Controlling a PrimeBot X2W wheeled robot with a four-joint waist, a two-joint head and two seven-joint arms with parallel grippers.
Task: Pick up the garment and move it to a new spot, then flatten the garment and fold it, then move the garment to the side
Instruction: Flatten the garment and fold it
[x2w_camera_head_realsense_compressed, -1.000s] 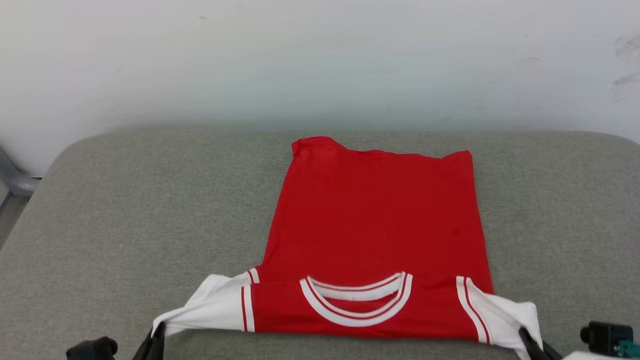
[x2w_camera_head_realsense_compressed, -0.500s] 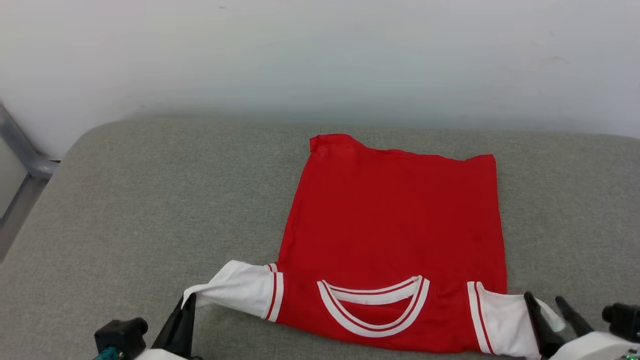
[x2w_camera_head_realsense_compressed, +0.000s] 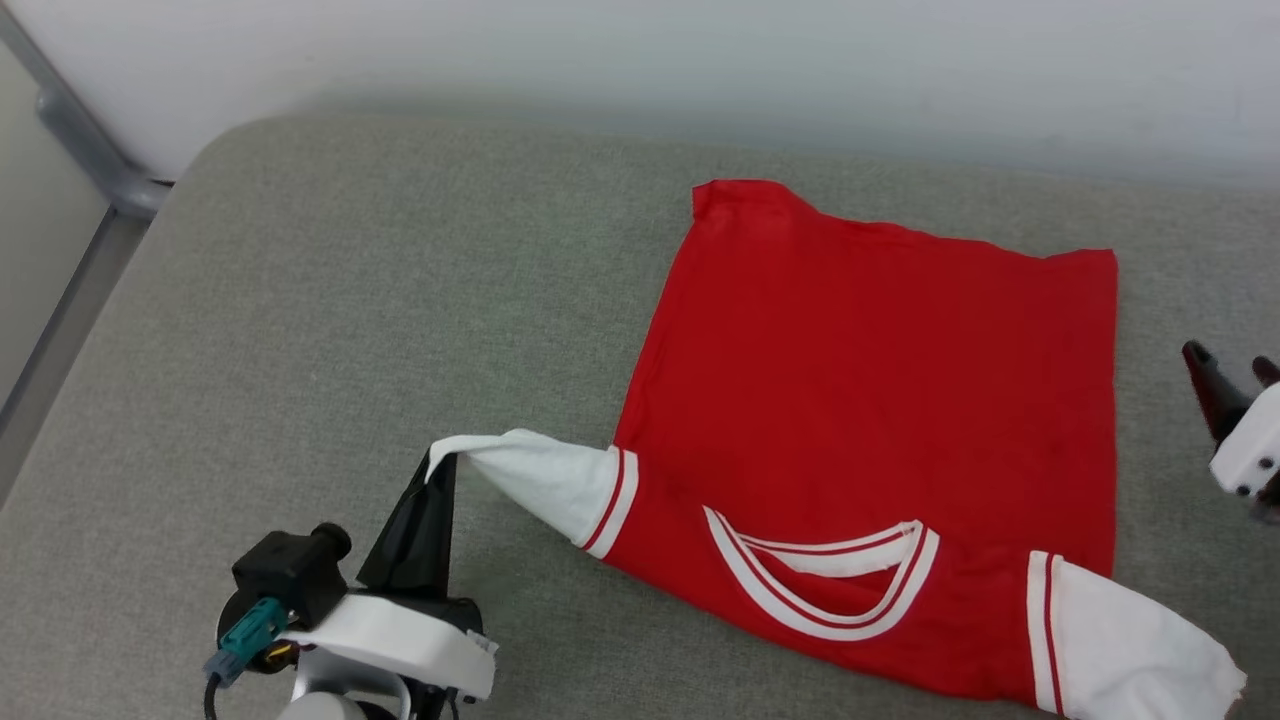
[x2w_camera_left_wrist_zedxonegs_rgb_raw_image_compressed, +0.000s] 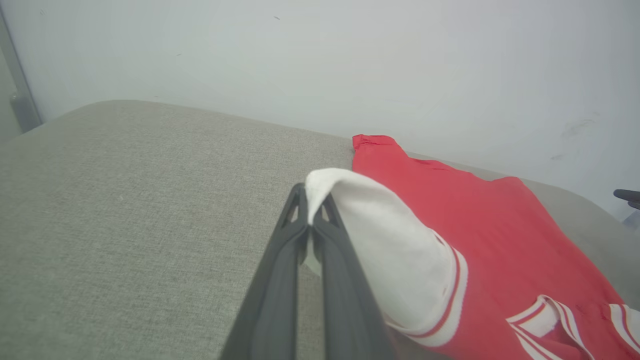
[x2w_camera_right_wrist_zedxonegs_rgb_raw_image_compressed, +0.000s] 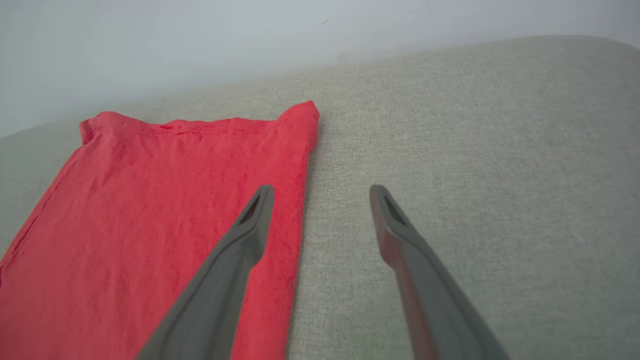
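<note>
Red T-shirt (x2w_camera_head_realsense_compressed: 870, 400) lies spread on the grey cushion (x2w_camera_head_realsense_compressed: 300, 300), collar end nearest the robot, hem toward the wall (x2w_camera_head_realsense_compressed: 700, 60). Left gripper (x2w_camera_head_realsense_compressed: 438, 478) is clamped tight on the tip of one white sleeve (x2w_camera_head_realsense_compressed: 545, 482), holding it raised off the cushion. Right gripper (x2w_camera_right_wrist_zedxonegs_rgb_raw_image_compressed: 322, 192) has its fingers spread wide and empty, beside the shirt's opposite edge.

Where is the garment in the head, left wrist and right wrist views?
Head view: the garment lies centre-right on the grey cushion.
Left wrist view: garment in the right half, its white sleeve pinched in the left gripper.
Right wrist view: garment in the left half, its edge by the open right gripper.
Shared landmark: the pale wall behind the cushion.
</note>
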